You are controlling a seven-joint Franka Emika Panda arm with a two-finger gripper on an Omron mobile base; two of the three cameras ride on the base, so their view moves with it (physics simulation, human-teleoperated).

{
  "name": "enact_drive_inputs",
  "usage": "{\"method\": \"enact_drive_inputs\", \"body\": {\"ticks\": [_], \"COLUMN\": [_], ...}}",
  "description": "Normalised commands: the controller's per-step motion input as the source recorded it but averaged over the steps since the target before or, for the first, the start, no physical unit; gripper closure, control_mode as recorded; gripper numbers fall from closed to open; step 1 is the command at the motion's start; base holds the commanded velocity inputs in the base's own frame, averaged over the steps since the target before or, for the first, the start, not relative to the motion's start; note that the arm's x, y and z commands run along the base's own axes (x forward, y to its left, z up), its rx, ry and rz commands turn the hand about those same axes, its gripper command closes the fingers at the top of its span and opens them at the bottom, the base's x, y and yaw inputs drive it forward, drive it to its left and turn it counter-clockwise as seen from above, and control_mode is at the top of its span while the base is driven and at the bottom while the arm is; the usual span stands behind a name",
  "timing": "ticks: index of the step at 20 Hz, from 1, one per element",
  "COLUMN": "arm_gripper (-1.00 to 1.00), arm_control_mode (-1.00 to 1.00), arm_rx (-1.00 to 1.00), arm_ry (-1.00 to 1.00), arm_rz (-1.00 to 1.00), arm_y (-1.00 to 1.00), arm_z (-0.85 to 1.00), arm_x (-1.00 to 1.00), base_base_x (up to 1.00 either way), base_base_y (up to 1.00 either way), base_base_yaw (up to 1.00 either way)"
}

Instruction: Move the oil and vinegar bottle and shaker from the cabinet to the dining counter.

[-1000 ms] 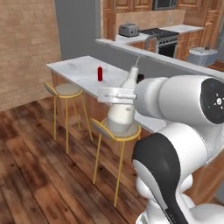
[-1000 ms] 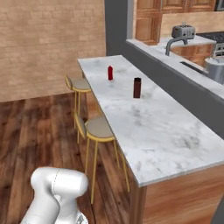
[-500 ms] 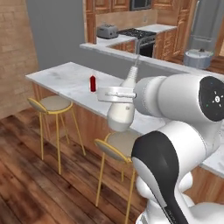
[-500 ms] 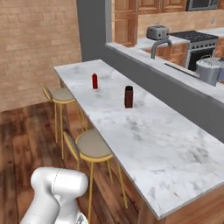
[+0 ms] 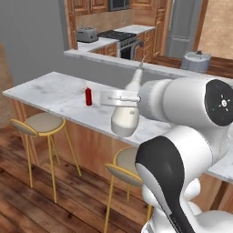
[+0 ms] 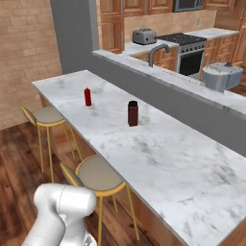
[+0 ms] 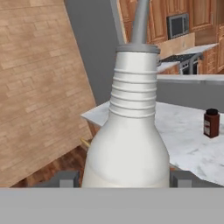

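Pale, pear-shaped, ribbed at the neck, the oil and vinegar bottle (image 5: 126,116) is clamped in the gripper (image 5: 119,97) above two round-seated stools (image 5: 41,124). Beyond, on the veined marble dining counter (image 6: 158,163), one small red bottle (image 6: 88,96) and one brown jar (image 6: 133,113) are seen.

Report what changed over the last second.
The base drove on along the dining counter, so both base views shifted; the counter things did not move. The gripper stays shut on the oil and vinegar bottle, carried upright. The small red bottle and brown jar stand as before.
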Motion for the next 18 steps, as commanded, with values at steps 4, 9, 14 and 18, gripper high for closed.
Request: {"method": "enact_drive_inputs", "body": {"ticks": [4,9,14,18], "arm_gripper": [1.00,1.00,1.00,1.00], "arm_control_mode": [1.00,1.00,1.00,1.00], "arm_rx": [0.00,0.00,0.00,0.00], "arm_ry": [0.00,0.00,0.00,0.00], "arm_rz": [0.00,0.00,0.00,0.00], "arm_y": [0.00,0.00,0.00,0.00], "arm_z": [0.00,0.00,0.00,0.00], "arm_x": [0.00,0.00,0.00,0.00], "base_base_x": [0.53,0.52,0.42,0.25], "base_base_y": [0.06,0.00,0.00,0.00], "base_base_yaw": [-0.27,-0.21,-0.10,-0.02]}}
